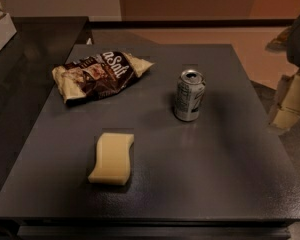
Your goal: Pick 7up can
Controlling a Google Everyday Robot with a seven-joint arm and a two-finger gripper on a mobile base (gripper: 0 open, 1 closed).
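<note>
With the can (189, 95) upright right of centre on the surface (215, 174) and the pincer (290, 104) at the right edge, fully open, a glancing sideways approach could topple it.

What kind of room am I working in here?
Probably an office break area: a dark table holding a 7up can, snack bag and sponge, tan floor behind. The gripper sits at the right edge.

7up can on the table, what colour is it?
The 7up can is silver-grey with dark print, camera view; the gripper is at the right edge.
</note>
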